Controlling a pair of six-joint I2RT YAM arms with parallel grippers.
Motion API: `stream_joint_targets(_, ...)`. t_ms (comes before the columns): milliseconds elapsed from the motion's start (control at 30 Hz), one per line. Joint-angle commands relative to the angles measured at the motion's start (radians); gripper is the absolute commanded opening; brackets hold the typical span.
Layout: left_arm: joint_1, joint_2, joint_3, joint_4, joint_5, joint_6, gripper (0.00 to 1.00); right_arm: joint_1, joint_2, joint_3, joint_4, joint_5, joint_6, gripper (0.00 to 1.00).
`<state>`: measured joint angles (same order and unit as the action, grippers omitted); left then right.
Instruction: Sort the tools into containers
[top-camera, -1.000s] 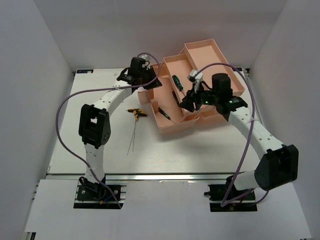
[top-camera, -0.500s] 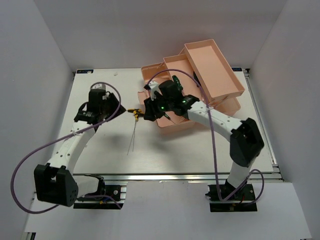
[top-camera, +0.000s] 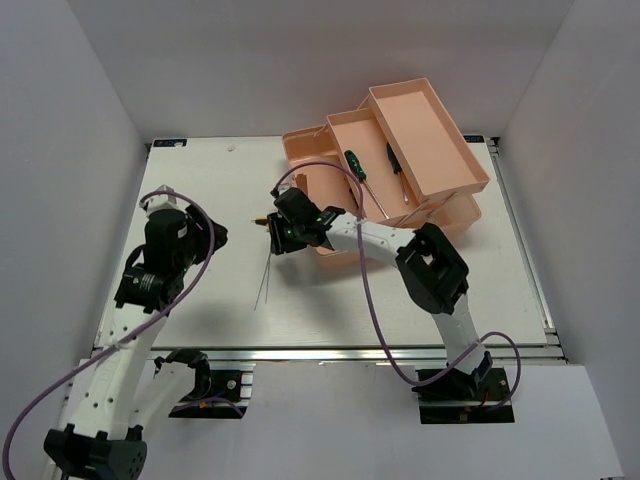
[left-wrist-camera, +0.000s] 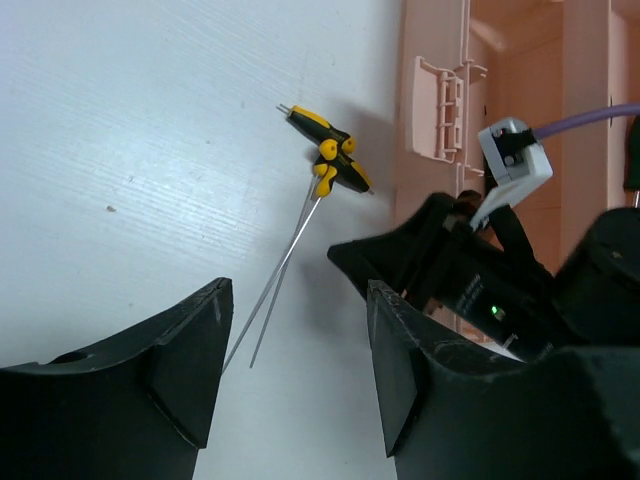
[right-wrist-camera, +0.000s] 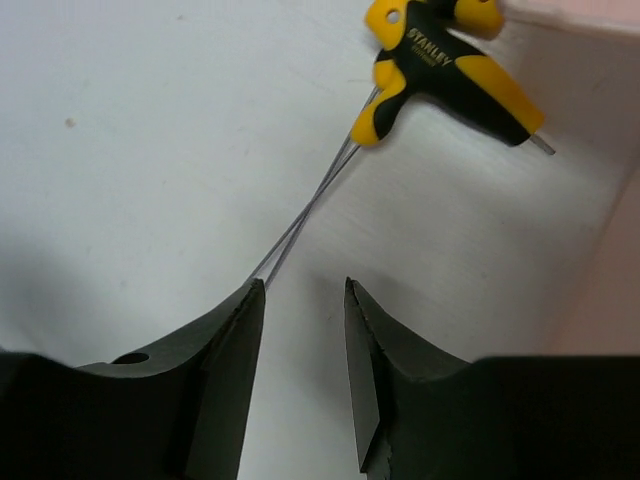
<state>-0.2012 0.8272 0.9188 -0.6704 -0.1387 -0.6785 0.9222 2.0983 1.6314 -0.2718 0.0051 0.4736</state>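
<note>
While the right end effector (right-wrist-camera: 300, 300) hangs right over them, the yellow-black tools (right-wrist-camera: 445, 55) just lie on the surface (top-camera: 200, 180).
Their thin rods (right-wrist-camera: 312, 212) cross and slip under one finger (right-wrist-camera: 225, 370). The fingers are only a little apart and hold nothing. The tools sit mid-surface toward the far edge, just beside the pink toolbox (top-camera: 430, 135). The left end effector (left-wrist-camera: 295, 310) is spread wide and empty, nearer the left edge.

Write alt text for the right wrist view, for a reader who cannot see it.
Two dark fingers of the right arm stand apart and empty over a white table. Just ahead lie yellow-and-black T-handled tools, their thin metal rods crossing and running down toward the gap between the fingers; a pink toolbox wall edges the right side.
</note>
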Motion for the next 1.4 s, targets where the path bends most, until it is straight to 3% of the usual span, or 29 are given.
stream_joint_targets(0, -0.001, -0.071, -0.044, -0.063, -0.055, -0.032, 0.66, 0.015, 0.031, 0.085, 0.063, 0.145, 0.065, 0.43)
stream_joint_targets(633, -0.001, -0.134, -0.035, -0.135, -0.142, -0.004, 0.69, 0.017, 0.250, 0.240, 0.128, 0.334, 0.163, 0.38)
stream_joint_targets(833, -0.001, -0.119, -0.031, -0.124, -0.139, 0.013, 0.70, 0.017, 0.269, 0.265, 0.140, 0.332, 0.166, 0.28)
stream_joint_targets(1067, 0.000, -0.119, -0.051, -0.113, -0.131, 0.010, 0.70, 0.004, 0.220, 0.217, 0.137, 0.303, 0.177, 0.08)
stream_joint_targets(1367, -0.001, -0.097, -0.129, -0.038, -0.082, -0.026, 0.70, -0.003, 0.037, 0.081, 0.206, 0.129, 0.125, 0.00)
